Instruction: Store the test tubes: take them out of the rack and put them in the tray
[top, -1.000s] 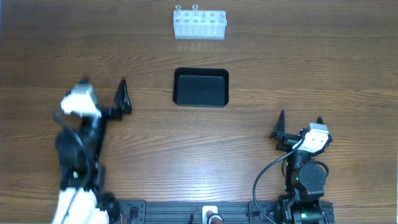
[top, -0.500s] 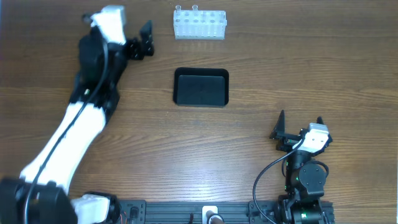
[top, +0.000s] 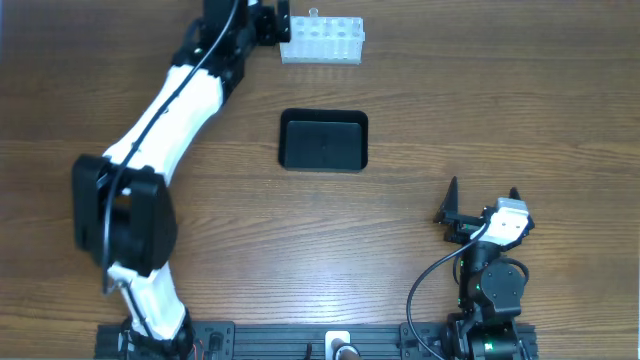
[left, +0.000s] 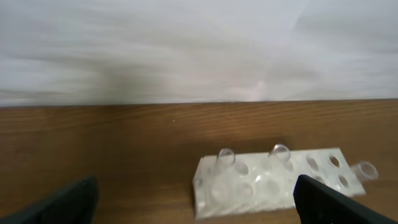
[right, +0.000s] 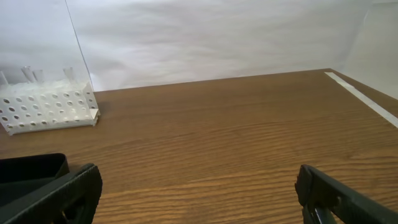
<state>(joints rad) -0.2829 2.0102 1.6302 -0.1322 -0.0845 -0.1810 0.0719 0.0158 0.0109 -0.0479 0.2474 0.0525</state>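
Note:
The clear test tube rack (top: 322, 41) stands at the table's far edge, with a tube (top: 313, 13) poking up from it. My left gripper (top: 271, 23) hovers open at the rack's left end. In the left wrist view the rack (left: 273, 184) lies between and beyond the open gripper (left: 196, 211), with upright tubes (left: 226, 157) (left: 280, 151) and one more at its end (left: 364, 169). The black tray (top: 323, 140) sits mid-table with nothing in it. My right gripper (top: 482, 201) rests open near its base; its own view shows the rack (right: 47, 106) far off.
A white wall (left: 199, 43) rises just behind the rack. The tray's rim (right: 31, 167) lies well beyond and to the left of the right gripper (right: 199, 208). Bare wooden tabletop (top: 500, 90) spreads to the right of the rack and tray.
The left arm has swung from the table's left side up to the far edge, bringing its gripper to the rack's left end. The right arm has stayed still.

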